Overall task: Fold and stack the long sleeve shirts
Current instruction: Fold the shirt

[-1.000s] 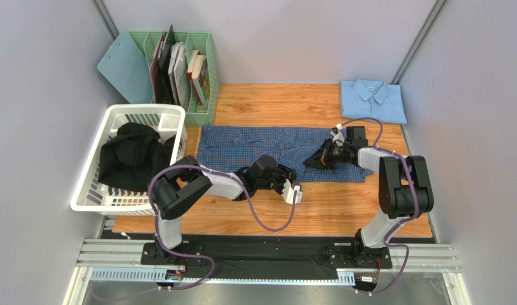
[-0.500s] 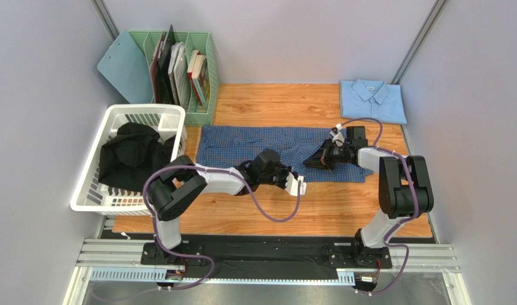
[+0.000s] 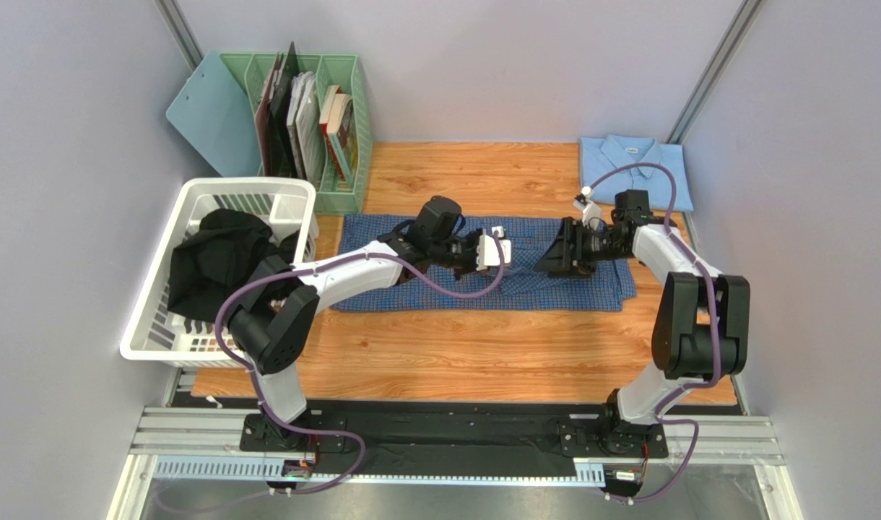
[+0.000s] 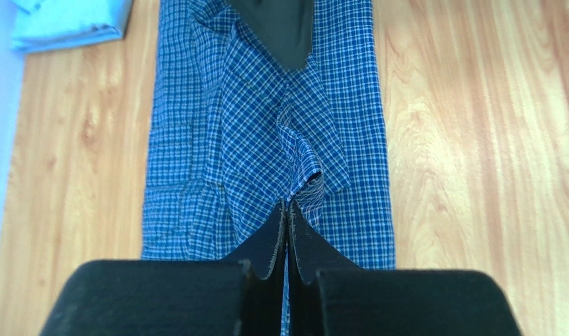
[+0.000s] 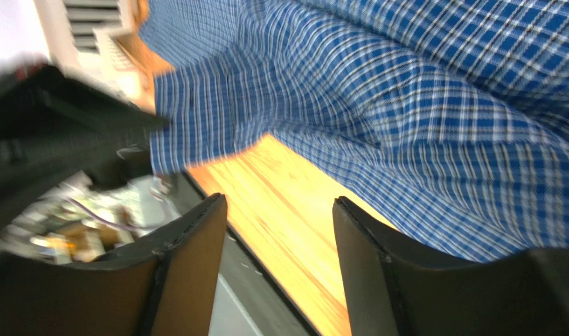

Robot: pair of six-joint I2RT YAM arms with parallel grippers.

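Observation:
The mid-blue checked long sleeve shirt (image 3: 412,265) lies spread left to right across the wooden table. My left gripper (image 3: 501,251) hovers over the shirt's middle, shut on a raised fold of the checked fabric (image 4: 294,175). Just to its right, my right gripper (image 3: 548,258) is open with nothing between its fingers (image 5: 196,259); wood and the shirt's edge (image 5: 406,105) show below it. The pale sky-blue shirt (image 3: 635,168) lies folded at the back right corner, also visible in the left wrist view (image 4: 63,21).
A white laundry basket (image 3: 244,190) holding dark clothes stands at the left edge. Behind it are a green file rack (image 3: 342,130) with books and a teal clipboard (image 3: 212,108). Grey walls close in both sides.
My left gripper closed on the shirt's sleeve and carried it back over the shirt. My right gripper opened, let go of the fabric and drew back a little.

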